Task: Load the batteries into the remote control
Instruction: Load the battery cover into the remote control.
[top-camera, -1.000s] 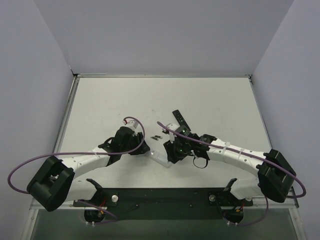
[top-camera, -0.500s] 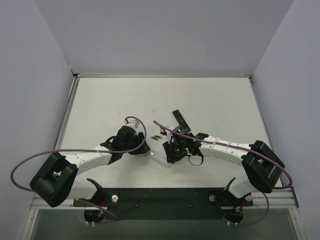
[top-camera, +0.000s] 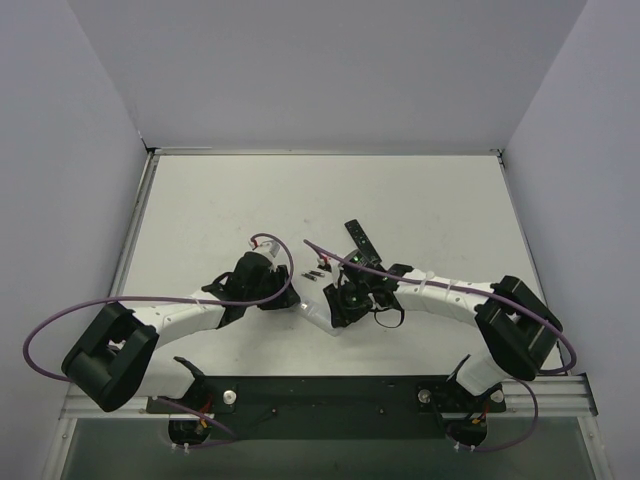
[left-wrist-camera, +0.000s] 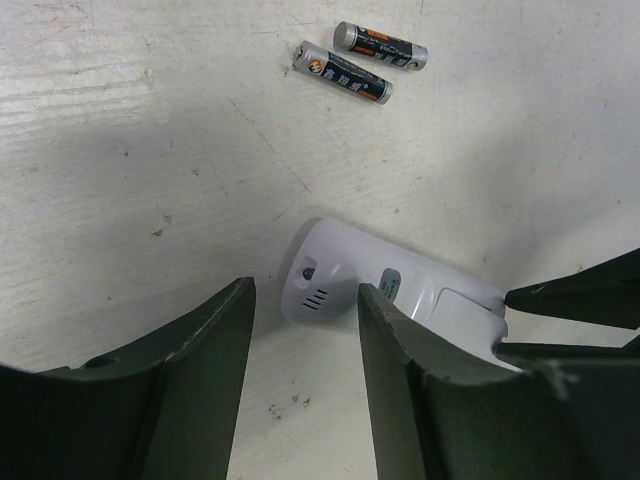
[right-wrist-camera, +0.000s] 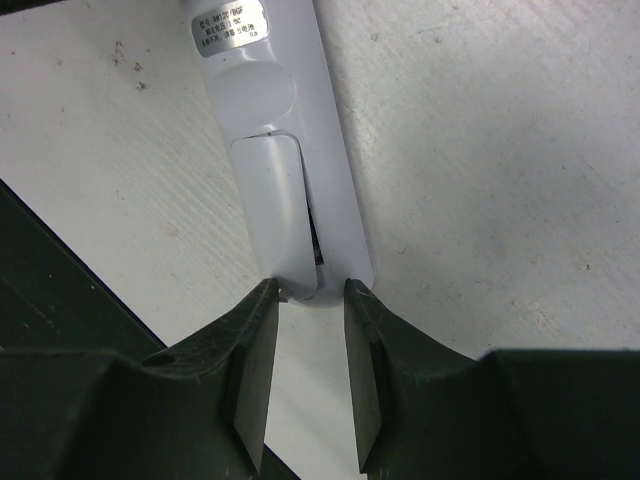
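Observation:
The remote control (left-wrist-camera: 335, 283) lies white back up near the table's front middle (top-camera: 318, 314). My left gripper (left-wrist-camera: 305, 290) is open at its rounded end; the right finger (left-wrist-camera: 400, 345) overlaps the remote's edge and the left finger (left-wrist-camera: 205, 340) stands apart from it. My right gripper (right-wrist-camera: 307, 292) is partly open at the opposite end (right-wrist-camera: 310, 275), both fingertips over it. The battery cover (right-wrist-camera: 268, 195) shows a dark slit along one edge. Two batteries (left-wrist-camera: 345, 73) lie side by side on the table beyond the remote (top-camera: 318, 270).
A slim black remote (top-camera: 361, 243) lies diagonally just behind the right arm. Both arms reach inward over the white table (top-camera: 220, 200) and meet at its front middle. Grey walls close in the back and sides.
My right gripper has narrowed over the remote's end, and the right arm has shifted slightly left. The left arm has barely moved. The batteries lie where they were.

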